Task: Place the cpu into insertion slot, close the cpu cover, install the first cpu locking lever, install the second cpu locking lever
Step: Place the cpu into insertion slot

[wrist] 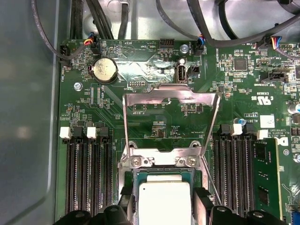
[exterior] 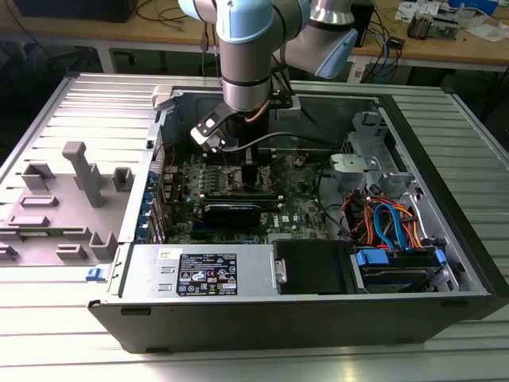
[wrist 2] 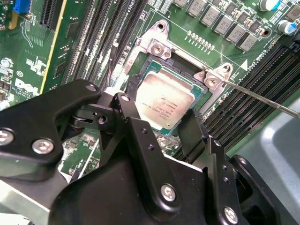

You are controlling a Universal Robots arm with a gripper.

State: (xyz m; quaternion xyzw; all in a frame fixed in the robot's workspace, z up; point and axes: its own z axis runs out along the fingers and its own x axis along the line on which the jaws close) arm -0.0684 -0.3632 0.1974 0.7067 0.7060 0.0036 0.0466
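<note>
Two fingers (wrist 2: 191,129): black, standing either side of the cpu (wrist 2: 165,101); the gripper (wrist 2: 159,116) is part open around the chip, not holding it.
Chip: silver-grey top up and level, lying in or just on the insertion slot (wrist 2: 178,65); I cannot tell whether it is fully seated.
Step in hand: the first, placing the chip, by my reading; cover and levers are not yet dealt with.
What the move calls for: chip edges kept square to the socket walls, with no tilt and no sideways drag as the fingers move, since the contacts beneath are hidden.
Lever: one thin wire locking lever (wrist 2: 262,97) juts free beside the socket, not latched.
Cover: the cpu cover (wrist: 171,90) stands swung open beyond the slot, with green motherboard (wrist: 234,75) visible through its cut-out.
Board: long black RAM slots (wrist: 89,173) flank the socket; a coin cell (wrist: 104,70) sits past the cover.
Writing: dark print on the chip top, white lettering on the board, and a black sticker (exterior: 207,274) low and left of centre in the exterior view; none is read out.
Far: the arm (exterior: 250,48) hangs from the upper middle of the exterior view into the open computer case (exterior: 318,326).
</note>
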